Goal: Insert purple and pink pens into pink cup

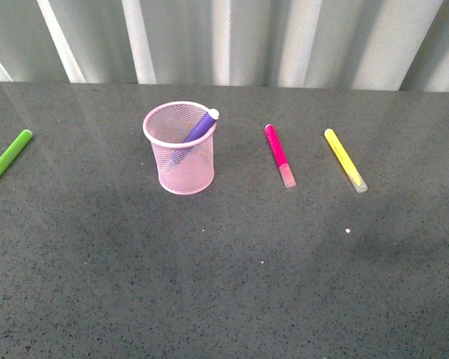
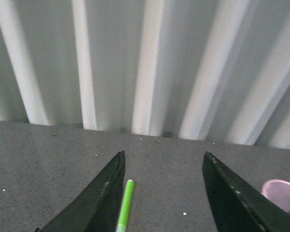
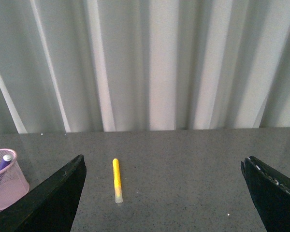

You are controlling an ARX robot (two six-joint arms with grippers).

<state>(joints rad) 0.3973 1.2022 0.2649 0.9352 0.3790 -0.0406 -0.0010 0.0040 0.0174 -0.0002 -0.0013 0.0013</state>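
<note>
Upper left of centre in the front frame: pink cup (image 1: 187,170) upright on the grey table (image 1: 224,292), with the purple pen (image 1: 202,125) leaning inside it, whitish cap poking above the rim. Right of the cup and well apart from it, flat on the table: pink pen (image 1: 278,153), then yellow pen (image 1: 345,159) further right; green pen (image 1: 9,157) at the left edge. Left gripper (image 2: 163,153) about half open and right gripper (image 3: 163,159) spread wide, both gripping nothing.
</note>
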